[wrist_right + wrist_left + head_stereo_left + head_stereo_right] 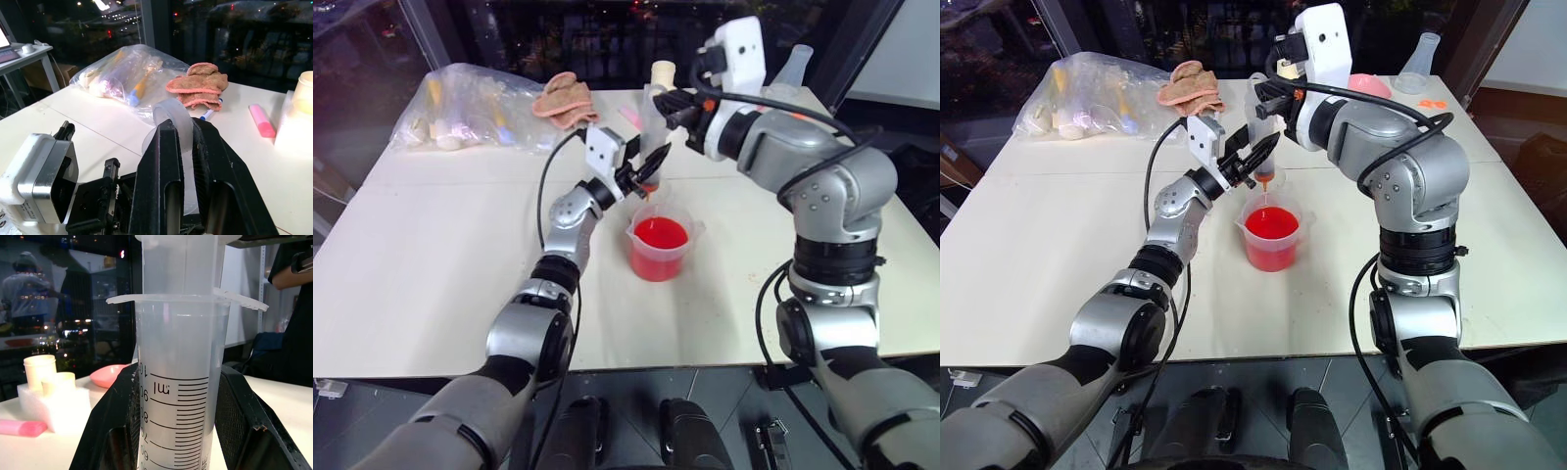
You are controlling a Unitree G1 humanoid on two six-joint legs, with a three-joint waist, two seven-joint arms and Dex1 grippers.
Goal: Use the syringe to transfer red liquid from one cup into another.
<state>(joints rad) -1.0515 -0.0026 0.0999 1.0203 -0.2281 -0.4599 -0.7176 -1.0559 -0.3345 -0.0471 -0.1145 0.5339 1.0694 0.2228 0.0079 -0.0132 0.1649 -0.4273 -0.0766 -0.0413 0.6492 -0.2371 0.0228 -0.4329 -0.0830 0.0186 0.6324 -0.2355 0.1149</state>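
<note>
Now the large clear plastic syringe (1260,137) stands upright, orange tip just above the clear beaker cup of red liquid (1271,238). The left gripper (1255,159) clamps its barrel; the right gripper (1266,90), directly above, pinches the plunger.

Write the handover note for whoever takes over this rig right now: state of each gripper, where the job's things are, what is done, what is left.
Left gripper: jaws shut on the syringe barrel, holding it upright, orange tip just above the cup.
Right gripper: jaws shut on the plunger top.
Cup stands mid-table, holding the red liquid.
A conical flask stands at the far right corner; I can't spot a second cup.
Done: liquid drawn, syringe gripped and poised over the cup.
Left: the barrel's marked part looks clear in the left wrist view, but red liquid sits at the barrel's bottom, so pushing the plunger down remains.
</note>
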